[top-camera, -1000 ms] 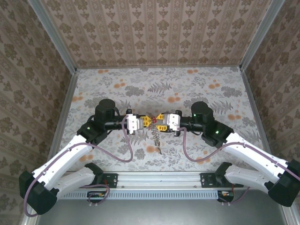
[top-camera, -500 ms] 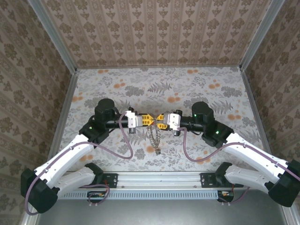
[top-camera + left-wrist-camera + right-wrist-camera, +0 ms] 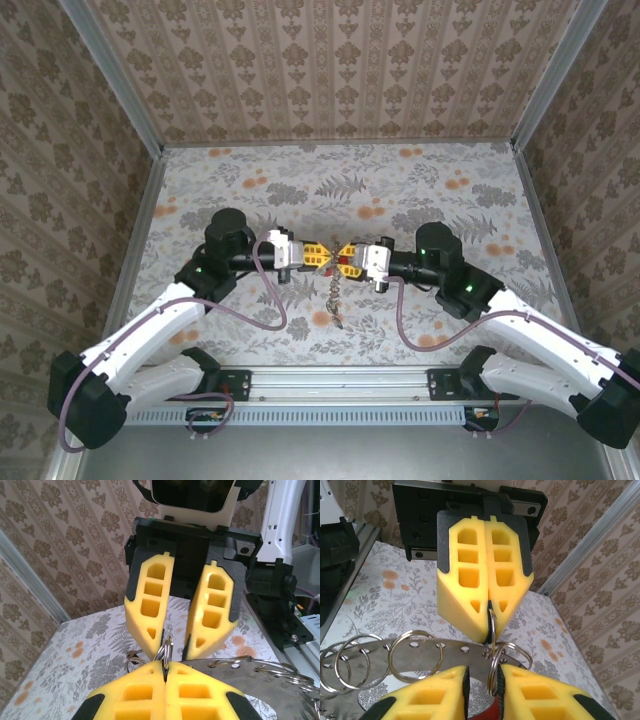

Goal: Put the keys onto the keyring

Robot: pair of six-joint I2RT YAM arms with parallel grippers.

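We are partway through a threading step, with both arms meeting above the middle of the worktop (image 3: 450,205) and the work held in the air between them. The left gripper (image 3: 165,669) has its yellow pads pressed together, pinching the edge of the keyring (image 3: 492,640), a thin wire ring that we see edge-on. The right gripper (image 3: 482,672) faces it tip to tip with its pads a narrow gap apart. The ring runs down into that gap, and a red piece (image 3: 490,711) sits between the pads, which we take to be a red-headed key held there. We cannot tell whether the key's hole has caught the wire, so we judge this key as not yet on. Just behind the ring is a perforated metal plate (image 3: 455,652) carrying several more wire rings (image 3: 415,631) through the holes along its edge. From above, a silver bunch (image 3: 333,292) hangs below the two grippers toward the worktop. It is too small for us to say which parts are keys or how many are already attached. What is left, as we see it, is to work the red key onto the wire, and then any keys not yet threaded.
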